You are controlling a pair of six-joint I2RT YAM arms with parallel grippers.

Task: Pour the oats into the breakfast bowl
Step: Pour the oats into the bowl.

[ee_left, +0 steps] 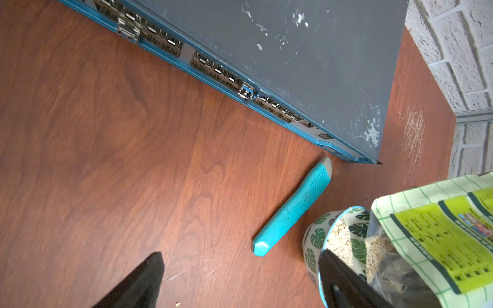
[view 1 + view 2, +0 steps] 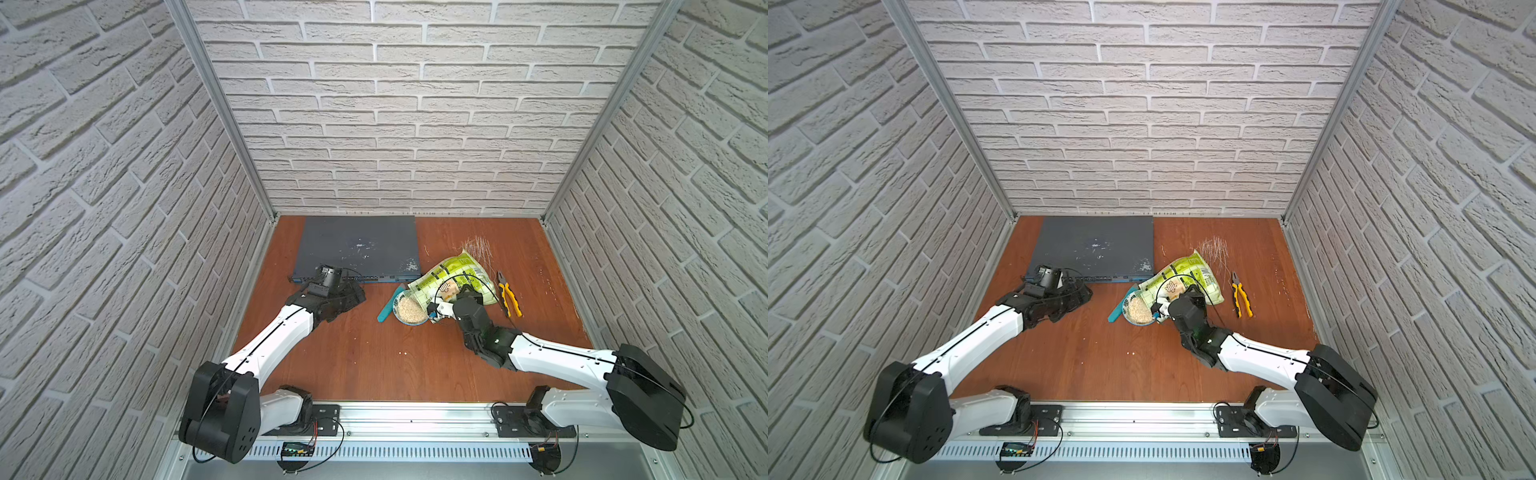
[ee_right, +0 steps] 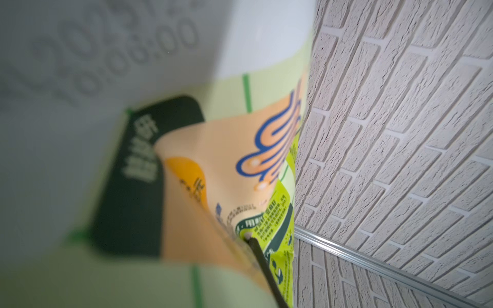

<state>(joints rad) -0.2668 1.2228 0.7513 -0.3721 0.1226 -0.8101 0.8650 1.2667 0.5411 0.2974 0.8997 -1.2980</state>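
R gripper [image 2: 441,309] is nipped nearly shut on the pouch [image 2: 455,272], right of centre in both top views. The pouch is tipped mouth-down over the bowl [image 1: 314,237], lower right in the L wrist view. Oats [image 2: 411,311] fill much of the bowl. L gripper [image 2: 353,297] is wide open and empty, left of centre, well apart from the bowl.

Risks, as I judge them:
- The bowl looks fairly full, so more tilt could send flakes over the rim onto the table [image 2: 361,365]. A few strays [image 2: 403,353] lie there already.
- The soft pouch may sag or slip in a narrow pinch.
- A pouch leaning on the rim could shove or tip the bowl toward the teal tool [image 1: 290,210] just beside it.

Hard to see:
- The mouth is hidden under the pouch in the top views.
- Can't tell if the pouch touches the rim.
- R wrist view is mostly blurred pouch print, so the grip contact is unseen.
- Amt left in the pouch is unclear.
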